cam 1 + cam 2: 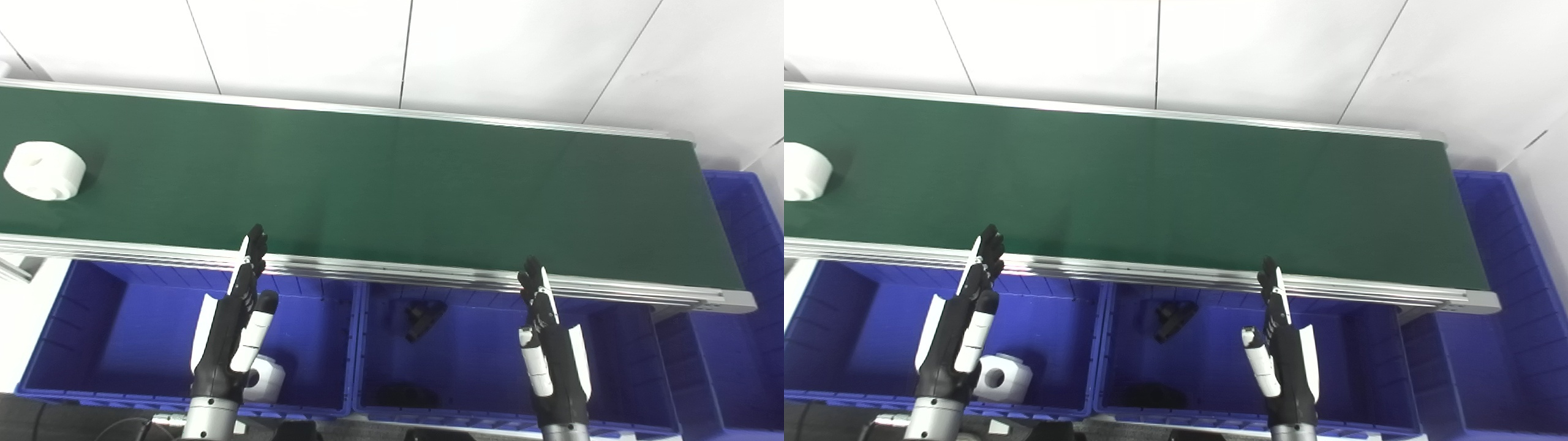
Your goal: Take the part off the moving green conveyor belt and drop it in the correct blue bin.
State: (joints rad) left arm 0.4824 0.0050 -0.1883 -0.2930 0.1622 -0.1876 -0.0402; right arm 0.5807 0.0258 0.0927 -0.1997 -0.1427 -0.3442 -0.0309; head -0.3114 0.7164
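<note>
White part [44, 170] on belt [392, 190], edge-cropped in right eye view; left robot hand [236, 331], right robot hand [551, 349] empty, fingers straight.

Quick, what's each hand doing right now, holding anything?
Left hand: open, fingers straight, holding nothing, above the left blue bin.
Right hand: open, holding nothing, above the middle blue bin.

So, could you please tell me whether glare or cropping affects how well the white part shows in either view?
Left eye view: the white part is whole, bright but with a soft shadow at its right on the green belt. Right eye view: it is cut by the left edge. Both views: a mild sheen on the belt's aluminium rail; no strong blur.
</note>
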